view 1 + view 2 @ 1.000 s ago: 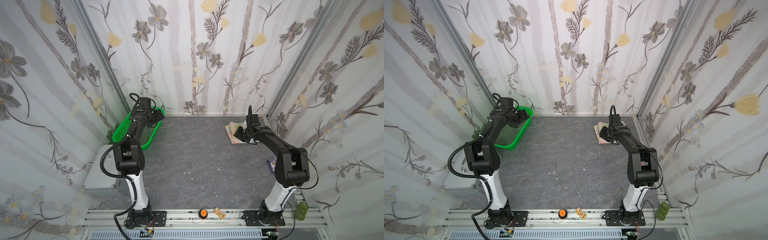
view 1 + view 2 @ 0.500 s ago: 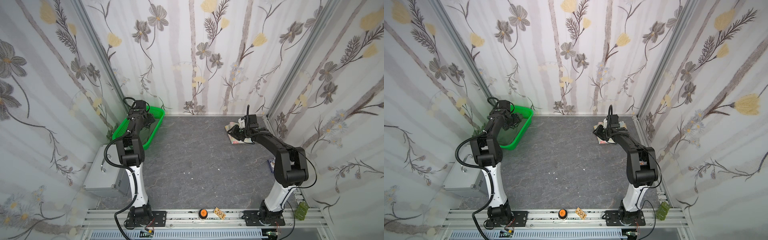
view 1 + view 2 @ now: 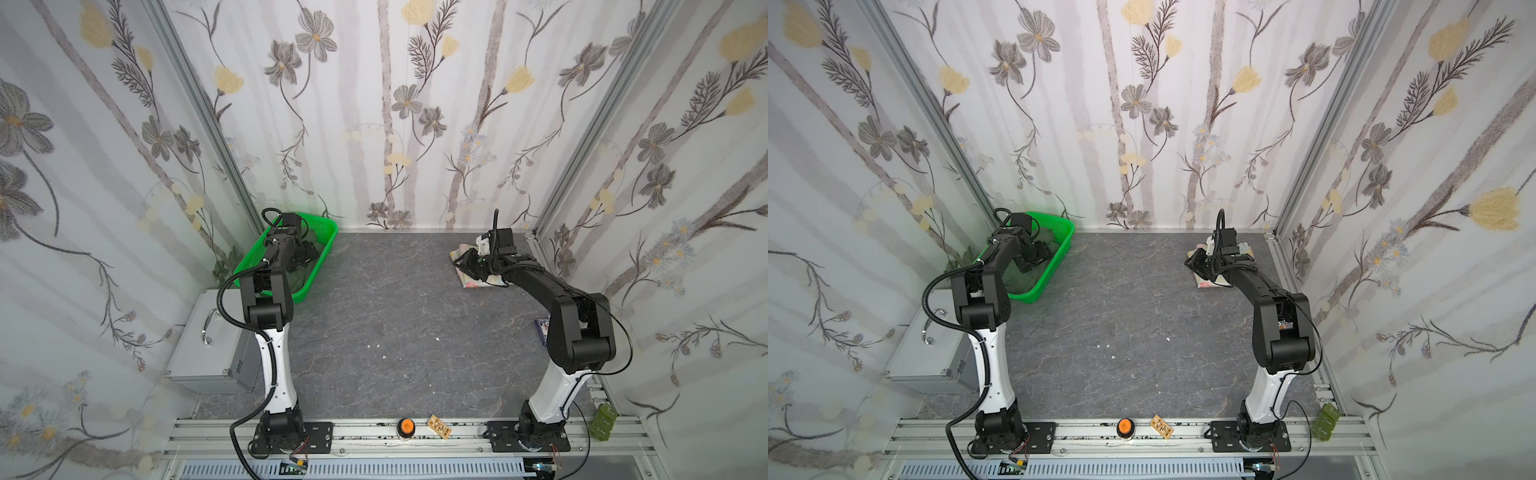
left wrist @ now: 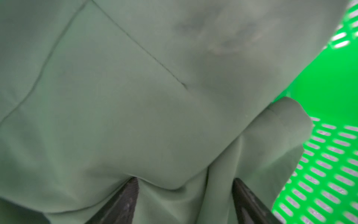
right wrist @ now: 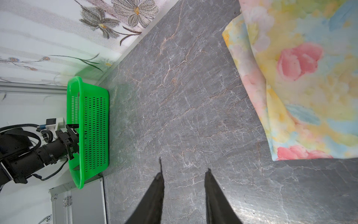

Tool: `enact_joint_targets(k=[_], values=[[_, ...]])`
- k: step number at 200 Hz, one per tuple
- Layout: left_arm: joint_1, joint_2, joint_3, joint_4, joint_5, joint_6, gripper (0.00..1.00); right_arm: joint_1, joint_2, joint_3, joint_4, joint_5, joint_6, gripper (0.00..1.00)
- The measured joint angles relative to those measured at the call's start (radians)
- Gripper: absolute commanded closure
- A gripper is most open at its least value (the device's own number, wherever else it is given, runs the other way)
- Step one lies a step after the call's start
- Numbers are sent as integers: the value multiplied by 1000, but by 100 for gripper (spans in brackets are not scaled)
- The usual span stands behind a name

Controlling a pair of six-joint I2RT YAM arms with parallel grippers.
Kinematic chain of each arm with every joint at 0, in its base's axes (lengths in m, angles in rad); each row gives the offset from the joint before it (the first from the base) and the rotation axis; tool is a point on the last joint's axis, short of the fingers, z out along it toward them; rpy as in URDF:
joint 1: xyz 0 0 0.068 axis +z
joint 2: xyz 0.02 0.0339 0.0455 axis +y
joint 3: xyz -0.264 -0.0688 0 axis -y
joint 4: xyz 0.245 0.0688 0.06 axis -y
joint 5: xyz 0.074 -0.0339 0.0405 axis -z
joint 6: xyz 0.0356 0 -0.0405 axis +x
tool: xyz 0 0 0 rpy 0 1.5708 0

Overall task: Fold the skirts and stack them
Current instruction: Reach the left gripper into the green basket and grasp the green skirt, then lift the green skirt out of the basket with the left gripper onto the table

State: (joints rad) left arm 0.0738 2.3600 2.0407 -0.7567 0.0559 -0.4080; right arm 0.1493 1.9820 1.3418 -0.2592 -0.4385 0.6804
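Note:
The dark olive green skirt (image 4: 135,106) lies bunched in the bright green mesh basket (image 3: 328,226), and only a dark patch of it (image 3: 305,276) shows in the top views. My left gripper (image 4: 185,180) is down in the basket, pressed into this cloth. Its fingers stand apart with a fold bulging between them. The pastel yellow-blue skirt with pink flowers (image 5: 300,87) lies folded at the table's far right (image 3: 471,278). My right gripper (image 5: 184,172) hovers low over bare table just left of it, open and holding nothing.
A grey metal case (image 3: 208,345) stands beside the basket's near end, off the table's left edge. An orange button (image 3: 406,426) and a small board (image 3: 439,427) sit on the front rail. A small blue item (image 3: 542,328) lies behind the right arm.
My left gripper has dropped from above the basket's rim down onto the olive skirt, its jaws narrowing. My right gripper has edged leftward off the floral skirt.

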Motion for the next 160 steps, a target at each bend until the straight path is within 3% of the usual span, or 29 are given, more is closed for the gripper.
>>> enact_joint_targets(k=[31, 88, 160], values=[[0, 32, 33, -13, 6, 8, 100, 3, -18, 0, -8, 1, 11, 64], [5, 3, 136, -27, 24, 12, 100, 13, -76, 0, -18, 5, 19, 64], [13, -222, 237, -26, 35, 12, 100, 35, -160, 0, -52, 27, 23, 64]])
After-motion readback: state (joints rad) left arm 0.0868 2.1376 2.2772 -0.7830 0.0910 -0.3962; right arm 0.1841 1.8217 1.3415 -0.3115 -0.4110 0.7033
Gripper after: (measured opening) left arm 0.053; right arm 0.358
